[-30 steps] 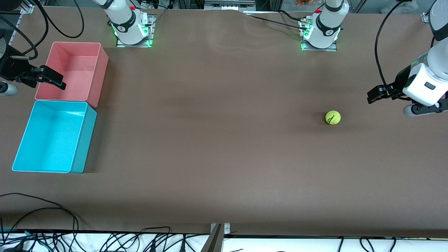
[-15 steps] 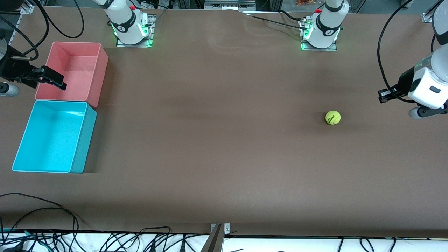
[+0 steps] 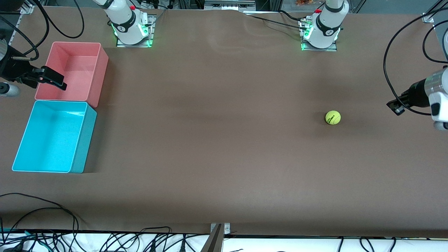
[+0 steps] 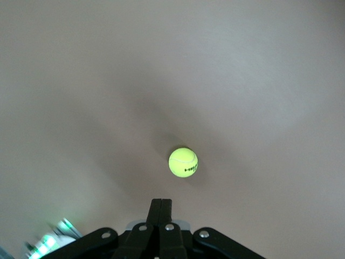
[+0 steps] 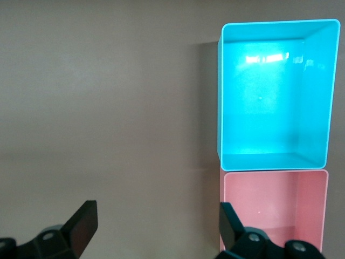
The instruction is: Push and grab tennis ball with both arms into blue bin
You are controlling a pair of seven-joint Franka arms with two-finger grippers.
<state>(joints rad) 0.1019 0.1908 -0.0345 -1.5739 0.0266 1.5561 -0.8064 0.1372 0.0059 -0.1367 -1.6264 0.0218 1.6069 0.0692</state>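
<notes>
The yellow-green tennis ball (image 3: 333, 117) rests on the brown table toward the left arm's end, and it shows again in the left wrist view (image 4: 183, 162). My left gripper (image 3: 396, 106) is shut with nothing in it, fingers (image 4: 160, 208) pressed together. It points at the ball from the table's end, a clear gap away. The blue bin (image 3: 84, 140) stands at the right arm's end, nothing inside (image 5: 220, 97). My right gripper (image 3: 49, 78) waits open over the pink bin's edge, its fingers (image 5: 83, 222) spread wide around nothing.
A pink bin (image 3: 102, 70) touches the blue bin's farther side and also shows in the right wrist view (image 5: 275, 202). Both arm bases (image 3: 132, 29) stand along the farther table edge. Cables (image 3: 52, 213) lie at the nearer edge.
My left gripper has shut and drawn back from the ball toward the table's end, dropping lower. The ball, the bins and the right arm have not moved.
</notes>
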